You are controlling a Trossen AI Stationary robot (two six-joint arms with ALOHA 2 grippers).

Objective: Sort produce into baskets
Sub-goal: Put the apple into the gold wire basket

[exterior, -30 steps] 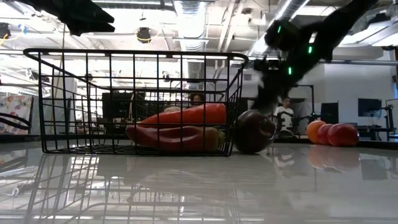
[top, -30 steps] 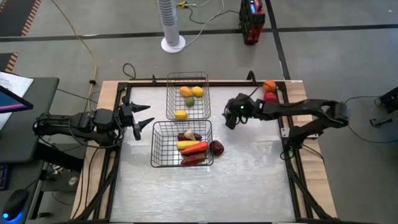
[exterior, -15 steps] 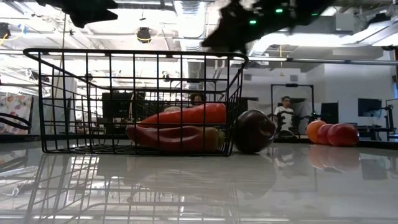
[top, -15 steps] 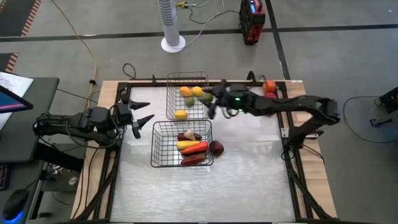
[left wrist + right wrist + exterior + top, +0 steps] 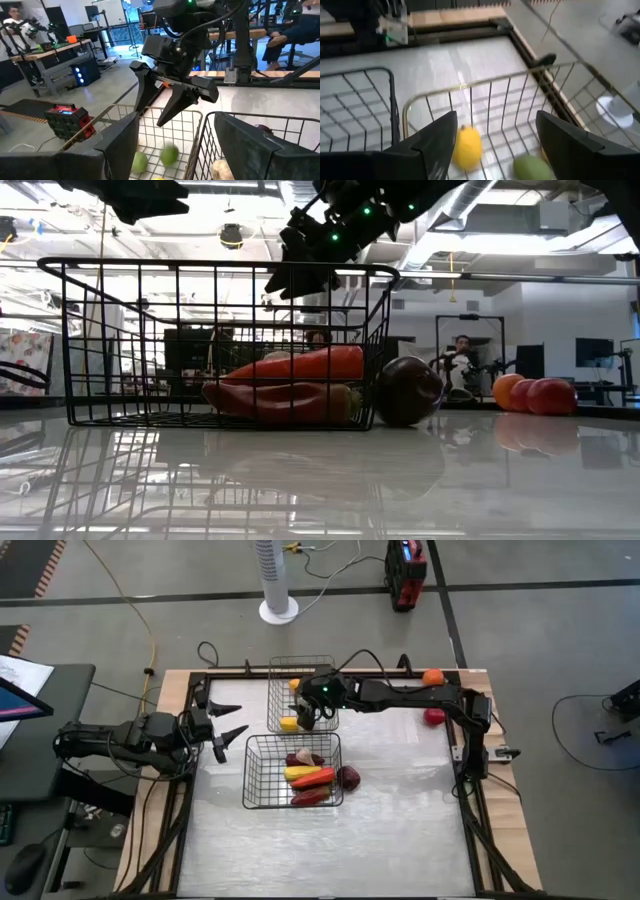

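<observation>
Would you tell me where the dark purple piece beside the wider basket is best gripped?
Probably from straight above, fingers across the round middle of the dark purple piece, closing parallel to the wider basket, whose wall it touches on one side; its other sides look free.

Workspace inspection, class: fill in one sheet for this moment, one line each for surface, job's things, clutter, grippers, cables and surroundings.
Surface: pale glossy table.
Job's things: silvery basket holds round yellow and green pieces; darker basket holds long red and orange ones; dark purple piece beside it; red piece and orange piece near the right edge.
Clutter: nothing seen.
Grippers: right gripper open above the silvery basket; left gripper open, at the left edge.
Cables: yellow cable on the floor.
Surroundings: white tower fan, red device.
</observation>
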